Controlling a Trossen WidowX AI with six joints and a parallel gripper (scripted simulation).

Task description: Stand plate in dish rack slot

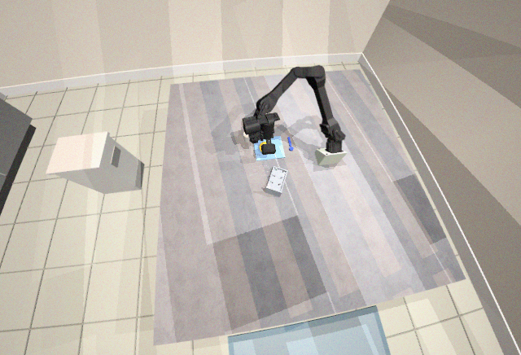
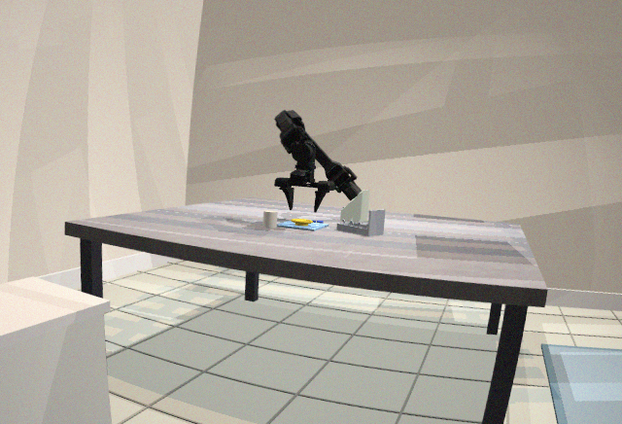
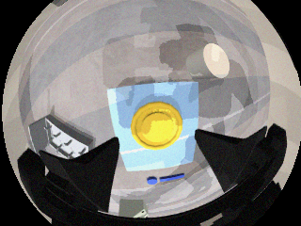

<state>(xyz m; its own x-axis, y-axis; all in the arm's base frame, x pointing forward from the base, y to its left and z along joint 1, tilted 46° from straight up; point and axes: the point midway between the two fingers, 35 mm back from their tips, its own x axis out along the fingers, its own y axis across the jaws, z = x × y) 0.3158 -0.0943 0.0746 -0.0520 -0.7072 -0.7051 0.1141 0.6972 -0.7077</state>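
Observation:
The yellow plate (image 1: 264, 142) (image 2: 301, 221) (image 3: 156, 125) lies flat on a light blue mat (image 1: 277, 156) (image 3: 127, 105). My gripper (image 2: 303, 209) (image 3: 158, 138) is open and empty, pointing down above the plate, with its fingers apart on either side of it in the wrist view. In the top view the gripper hides part of the plate. The grey dish rack (image 1: 276, 179) (image 2: 376, 222) (image 3: 39, 134) stands beside the mat, with small rails along its base and an upright wall at one end. No plate shows in it.
A pale cup (image 2: 270, 220) (image 3: 217, 61) stands near the mat, on the side away from the rack. A blue utensil (image 1: 290, 142) (image 3: 171, 178) lies beside the mat towards the arm's base. A pale green wedge-shaped block (image 1: 330, 158) (image 2: 358, 209) stands at the arm's base.

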